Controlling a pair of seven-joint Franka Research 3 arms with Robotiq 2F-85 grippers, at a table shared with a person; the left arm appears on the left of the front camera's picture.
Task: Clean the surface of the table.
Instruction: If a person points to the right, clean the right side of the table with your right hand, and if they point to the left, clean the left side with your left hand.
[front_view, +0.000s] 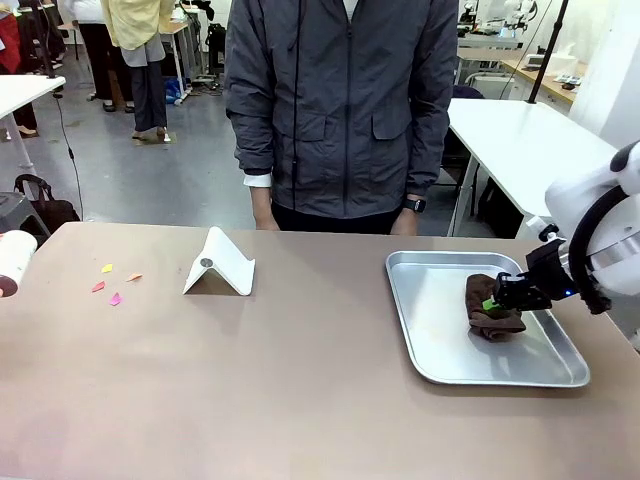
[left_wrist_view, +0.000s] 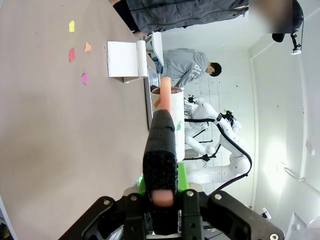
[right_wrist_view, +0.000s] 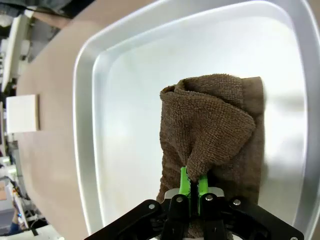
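Note:
The brownish-tan table (front_view: 300, 390) carries several small coloured paper scraps (front_view: 107, 268) near its far left, which the left wrist view has too as scraps (left_wrist_view: 72, 54). My left gripper (left_wrist_view: 161, 186) is shut on the black handle of a hand roller (left_wrist_view: 164, 135); the roller's white drum (front_view: 12, 262) pokes in at the table's left edge. On the right, my right gripper (front_view: 490, 303) is shut on a fold of a brown cloth (front_view: 493, 308) lying in a silver tray (front_view: 440, 360). The right wrist view has the green pads (right_wrist_view: 185, 181) pinching the cloth (right_wrist_view: 215, 120) just above the tray (right_wrist_view: 130, 100).
A white folded stand (front_view: 220, 265) sits at the far middle-left of the table, right of the scraps. A person in a grey jacket (front_view: 340, 100) stands at the far edge, hands hanging down. White tables stand behind to the right.

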